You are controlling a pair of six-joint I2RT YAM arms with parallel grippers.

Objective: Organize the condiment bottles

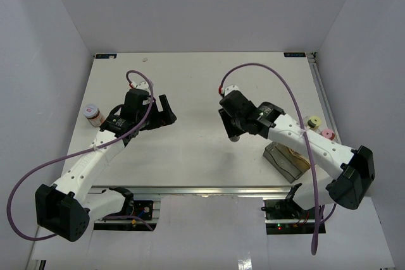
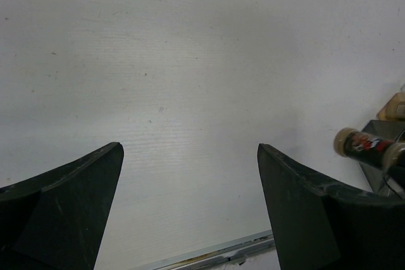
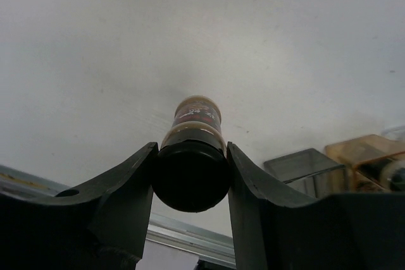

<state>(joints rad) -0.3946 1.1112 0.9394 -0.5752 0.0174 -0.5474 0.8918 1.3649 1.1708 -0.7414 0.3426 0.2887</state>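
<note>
The right gripper [image 3: 191, 151] is clamped on a small cylindrical jar with a black cap, dark brown glass and a red-patterned label [image 3: 192, 167]. Its two black fingers press the cap from either side, and the jar points away from the wrist along the fingers. The left wrist view shows this black-capped jar lying roughly level at the right edge of that picture. Its pale far end is clear of the white table [image 1: 190, 80]. The gripper and jar sit over the middle-right of the table.

Just to the right of them, partly under the right arm, is a grey translucent rectangular tray [image 1: 283, 160]. An amber box holding jars stands beside it. Beyond the tray, near the table's right edge, a pale-yellow-lidded jar [image 1: 312, 121] and a pink-lidded jar with a reddish label [image 1: 327, 135] stand upright, just beside each other.

The left gripper [image 2: 190, 159] has its fingers spread wide with only bare table between them, and it holds nothing. It is over the middle-left of the table, well apart from the right gripper. A whitish-lidded jar [image 1: 93, 114] stands upright near the table's left edge, beside the left arm.
</note>
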